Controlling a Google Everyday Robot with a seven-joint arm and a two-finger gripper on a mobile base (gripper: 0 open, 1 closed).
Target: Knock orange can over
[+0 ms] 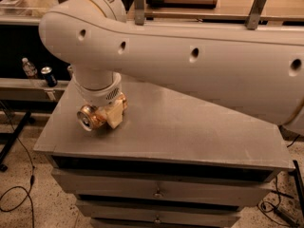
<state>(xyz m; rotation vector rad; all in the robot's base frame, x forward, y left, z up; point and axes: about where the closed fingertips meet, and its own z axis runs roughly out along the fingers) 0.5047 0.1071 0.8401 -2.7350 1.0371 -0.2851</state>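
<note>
Nearest the viewer, a speckled floor (42,189) carries one loose black cable (21,196) at the left and more cabling at the lower right. On it stands one grey metal cabinet (199,127) with stacked drawers, two small drawer pulls (158,194) showing one above the other. Its flat, matte top holds one orange can (90,118), near the front-left corner, with its silver end turned toward the viewer so that it appears to lie on its side. The single gripper (110,114) sits directly against the can's right side, under the wrist of one large white arm (190,65) that crosses the view from the right. Whether the gripper is open or closed on the can cannot be told. Behind and left, a lower bench (28,87) bears one water bottle (28,68) and one dark blue can (48,76), near each other. Farthest back lie pale wooden tabletops (228,4).
</note>
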